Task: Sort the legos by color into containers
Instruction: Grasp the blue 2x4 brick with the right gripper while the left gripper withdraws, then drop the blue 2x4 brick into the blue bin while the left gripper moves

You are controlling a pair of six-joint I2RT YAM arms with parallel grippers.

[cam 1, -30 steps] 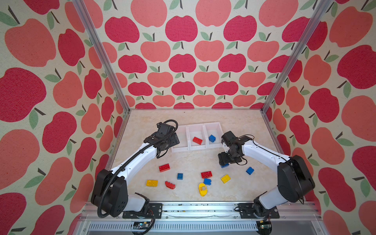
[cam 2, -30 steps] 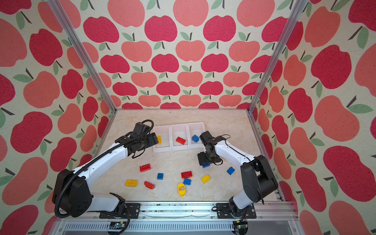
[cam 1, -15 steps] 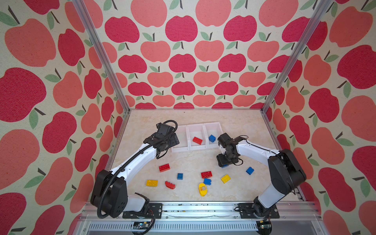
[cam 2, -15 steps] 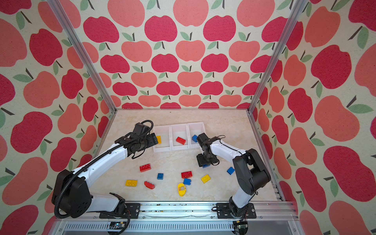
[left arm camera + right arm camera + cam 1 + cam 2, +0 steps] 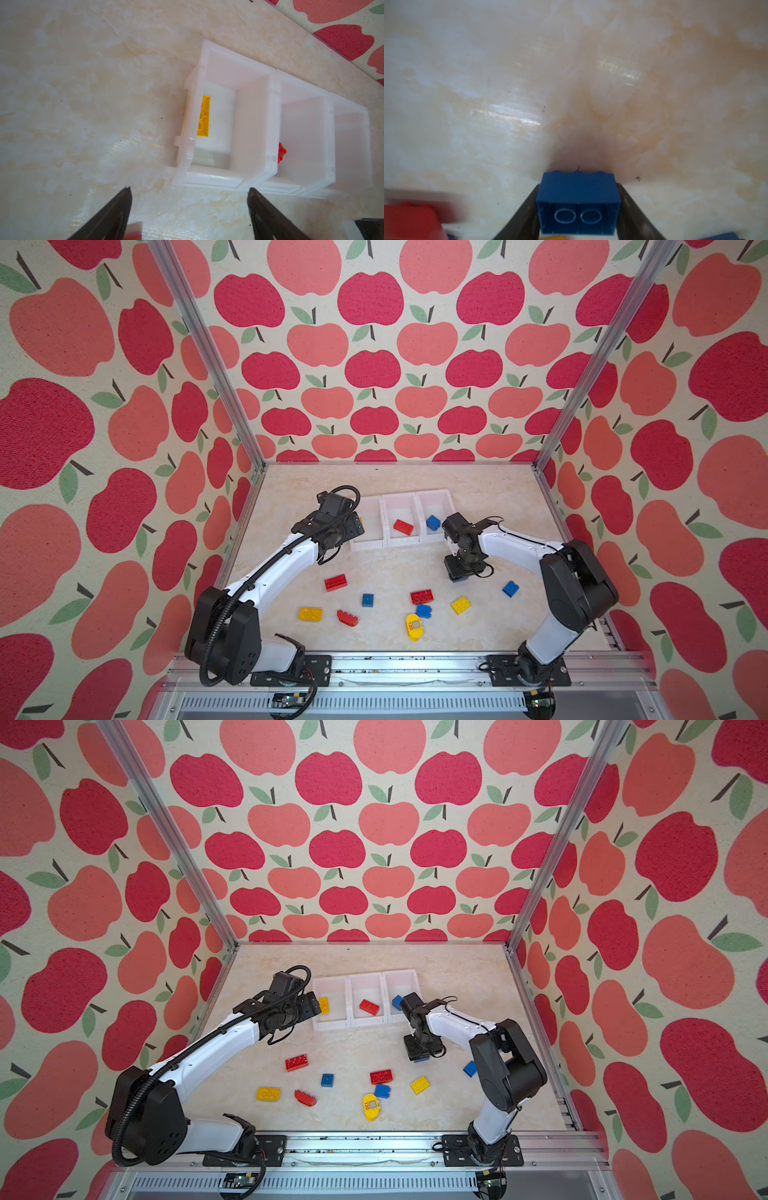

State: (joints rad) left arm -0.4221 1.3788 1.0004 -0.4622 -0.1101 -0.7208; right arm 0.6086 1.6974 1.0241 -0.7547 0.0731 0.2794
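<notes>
Three white containers [image 5: 368, 546] stand in a row at the back. The left one holds a yellow lego [image 5: 204, 116], the middle one a red lego [image 5: 403, 526], the right one a blue lego [image 5: 433, 522]. My right gripper [image 5: 578, 185] is low over the table in front of the right container, shut on a blue lego [image 5: 578, 199] with both fingers pressed to its sides. In both top views this gripper [image 5: 459, 574] hides most of that brick. My left gripper [image 5: 189, 190] hangs open and empty just in front of the left container.
Loose legos lie across the front of the table: red [image 5: 336, 583], blue [image 5: 367, 600], red [image 5: 422, 596], blue [image 5: 424, 610], yellow [image 5: 461, 605], blue [image 5: 510, 588], yellow [image 5: 310, 613], red [image 5: 347, 617] and a rounded yellow "120" piece [image 5: 414, 627].
My right gripper's jaws have closed onto the blue lego on the table, and that arm's elbow has swung inward. The left arm has not moved.
</notes>
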